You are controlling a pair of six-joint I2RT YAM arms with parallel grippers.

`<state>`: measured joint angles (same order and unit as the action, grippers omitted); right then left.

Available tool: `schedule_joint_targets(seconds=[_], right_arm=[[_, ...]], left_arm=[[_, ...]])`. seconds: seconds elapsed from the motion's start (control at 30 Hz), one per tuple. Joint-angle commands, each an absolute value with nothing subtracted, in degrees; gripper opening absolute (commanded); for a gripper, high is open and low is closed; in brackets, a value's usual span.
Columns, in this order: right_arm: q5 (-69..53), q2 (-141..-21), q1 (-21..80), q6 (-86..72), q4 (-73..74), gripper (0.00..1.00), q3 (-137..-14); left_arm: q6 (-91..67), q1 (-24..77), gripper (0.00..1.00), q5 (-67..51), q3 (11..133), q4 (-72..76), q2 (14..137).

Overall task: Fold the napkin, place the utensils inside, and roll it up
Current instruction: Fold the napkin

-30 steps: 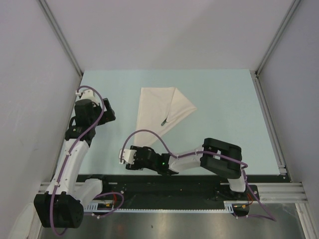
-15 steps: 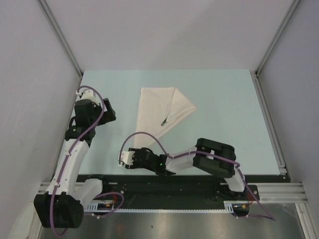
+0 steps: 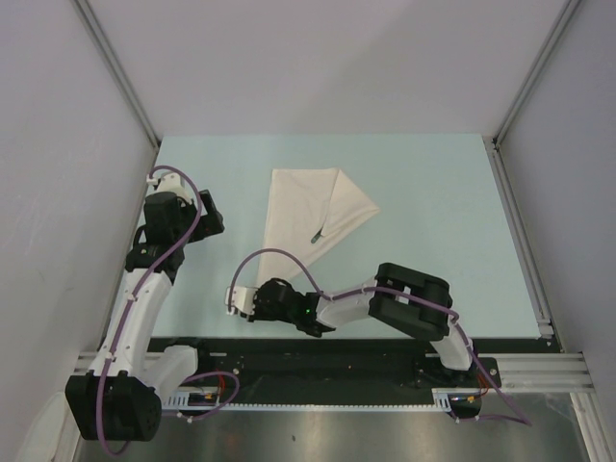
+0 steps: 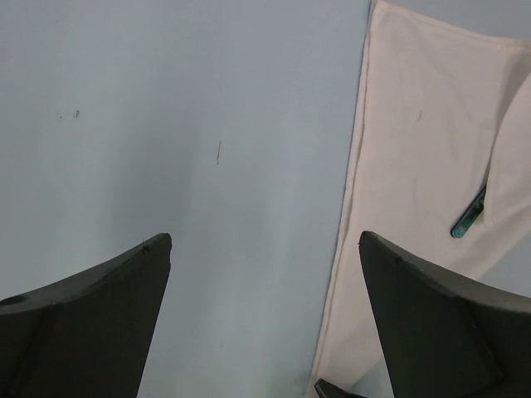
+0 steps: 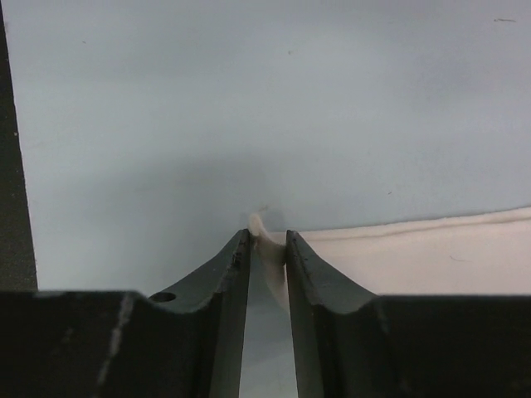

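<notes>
Rolling step, apparently: knife [image 4: 469,214] lies in the folded napkin [image 3: 308,207] on the table [image 3: 433,192], right gripper [image 5: 267,245] pinches its near corner, left gripper [image 4: 265,240] hangs open alongside; next, carry that corner over the knife.

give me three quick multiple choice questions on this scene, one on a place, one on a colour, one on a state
1. Where is the knife?
A) tucked in the napkin fold, handle end showing
B) beside the cloth, fully in view
C) held in the air

2. What colour is the knife's visible end?
A) red
B) teal
C) yellow

3. How is the left gripper?
A) open, over bare table
B) shut on the napkin
C) shut on the knife

Answers:
1 A, only its handle end pokes from the fold.
2 B, the left wrist view shows it teal.
3 A, its fingers stand wide apart, holding nothing.
</notes>
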<state>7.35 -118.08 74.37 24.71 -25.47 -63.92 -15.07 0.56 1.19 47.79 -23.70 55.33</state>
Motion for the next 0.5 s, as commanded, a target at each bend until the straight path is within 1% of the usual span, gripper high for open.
schedule_joint_targets(seconds=[0.0,0.07,0.1,0.13,0.17,0.3,0.47], right_arm=[[5.2,-120.9,73.5,23.5,-20.3,0.27,-66.2],[5.1,-121.5,73.3,23.4,-18.7,0.20,-67.1],[4.8,-121.6,73.2,23.2,-18.4,0.12,-67.5],[4.8,-122.0,73.0,23.0,-18.1,0.08,-68.0],[4.9,-121.9,73.0,22.9,-17.9,0.00,-68.1],[4.1,-120.8,72.2,21.0,-19.0,0.00,-67.5],[4.0,-115.4,69.9,14.7,-23.0,0.00,-65.0]], left_arm=[[-16.1,0.2,1.00,0.4,49.5,-22.7,54.7],[-16.1,0.2,1.00,0.4,49.5,-22.7,54.8],[-16.1,0.2,1.00,0.4,49.5,-22.7,54.8],[-16.1,0.2,1.00,0.4,49.5,-22.7,54.8],[-16.2,0.2,1.00,0.4,49.5,-22.8,54.8],[-16.1,0.2,1.00,0.4,49.6,-22.8,54.8],[-16.0,0.2,1.00,0.4,49.6,-22.8,55.0]])
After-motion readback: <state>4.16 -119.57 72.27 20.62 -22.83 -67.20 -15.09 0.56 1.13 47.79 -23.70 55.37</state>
